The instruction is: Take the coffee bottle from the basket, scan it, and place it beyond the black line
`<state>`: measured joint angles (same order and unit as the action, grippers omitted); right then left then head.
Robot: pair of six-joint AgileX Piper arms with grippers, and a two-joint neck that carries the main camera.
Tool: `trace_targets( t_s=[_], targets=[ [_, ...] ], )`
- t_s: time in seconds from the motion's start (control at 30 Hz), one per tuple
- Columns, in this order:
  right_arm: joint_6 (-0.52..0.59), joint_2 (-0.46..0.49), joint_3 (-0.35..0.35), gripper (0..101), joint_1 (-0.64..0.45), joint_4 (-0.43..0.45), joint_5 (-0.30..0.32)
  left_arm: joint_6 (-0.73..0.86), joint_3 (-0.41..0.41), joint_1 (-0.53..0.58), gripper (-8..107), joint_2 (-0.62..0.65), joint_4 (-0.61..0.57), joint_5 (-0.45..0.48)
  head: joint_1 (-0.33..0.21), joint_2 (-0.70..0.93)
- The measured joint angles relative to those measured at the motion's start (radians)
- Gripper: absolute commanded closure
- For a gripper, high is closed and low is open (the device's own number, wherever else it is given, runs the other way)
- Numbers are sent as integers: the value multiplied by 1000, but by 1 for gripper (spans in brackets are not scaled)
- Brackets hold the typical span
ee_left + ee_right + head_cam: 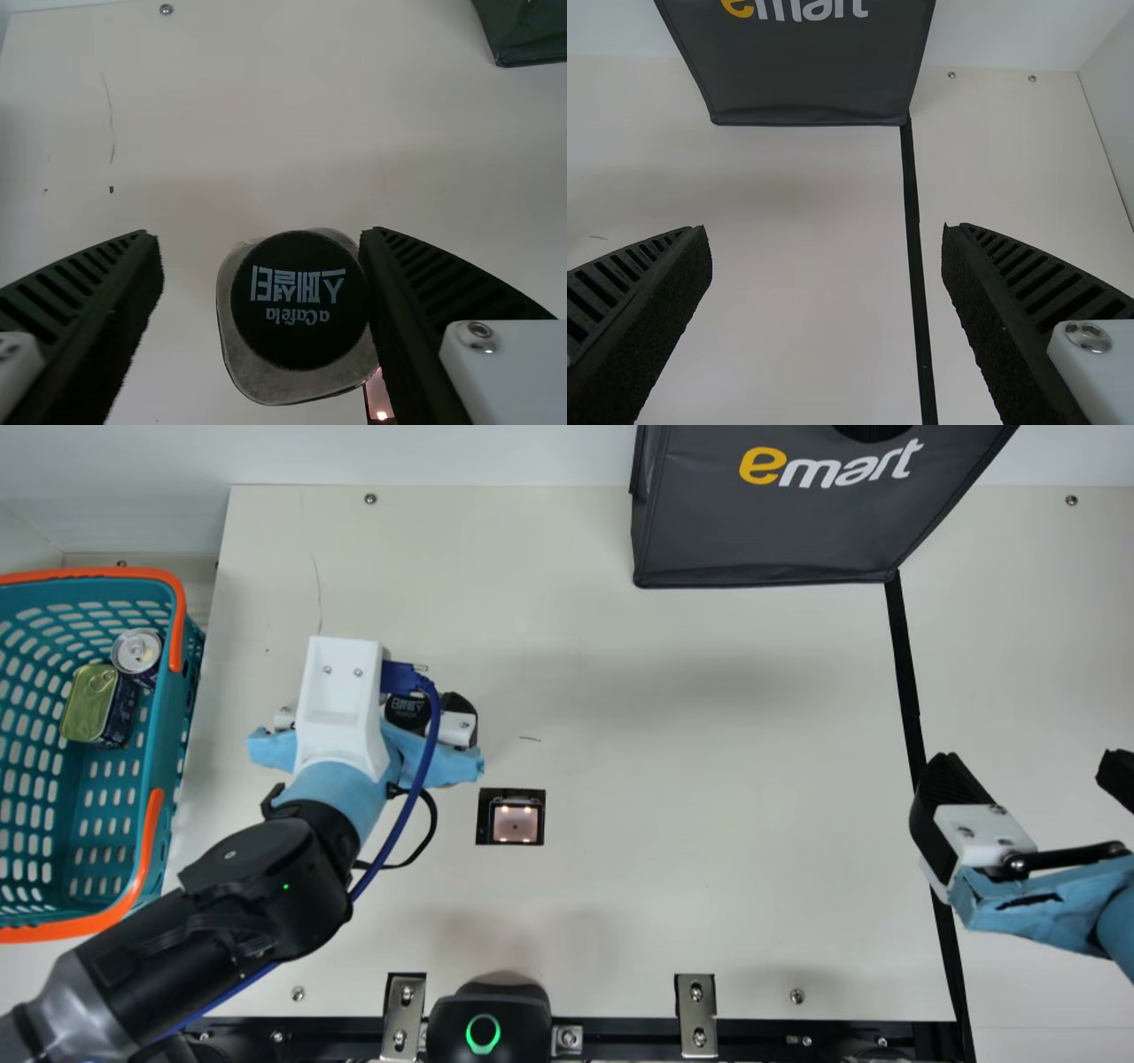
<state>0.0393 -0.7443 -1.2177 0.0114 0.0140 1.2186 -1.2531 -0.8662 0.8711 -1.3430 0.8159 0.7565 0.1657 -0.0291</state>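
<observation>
While the left end effector (261, 239) gaped, the coffee bottle (299, 305) stood inside, nearer the finger towards the scanner (516, 825).

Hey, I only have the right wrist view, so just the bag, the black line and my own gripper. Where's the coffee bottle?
Observer: The coffee bottle is between the two sides of the left gripper.

Operator: Is it clamped yet?

Observer: No, that gripper is open, with a gap on one side of the bottle.

Operator: And what's in the basket?

Observer: A round can and a flat tin lie in the basket.
</observation>
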Motion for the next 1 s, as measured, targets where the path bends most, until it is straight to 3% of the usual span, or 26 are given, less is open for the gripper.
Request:
trace_targets(
  t_s=[0.3,0.63,1.0],
  targets=[
    [0,0,0,10,0,0,0,-14,2,-2,89,-6,12,5,0,0],
    [0,0,0,10,0,0,1,9,-11,-6,89,3,8,-6,0,0],
    [0,0,0,10,0,0,1,151,-25,-47,89,50,-45,-77,0,0]
  ],
)
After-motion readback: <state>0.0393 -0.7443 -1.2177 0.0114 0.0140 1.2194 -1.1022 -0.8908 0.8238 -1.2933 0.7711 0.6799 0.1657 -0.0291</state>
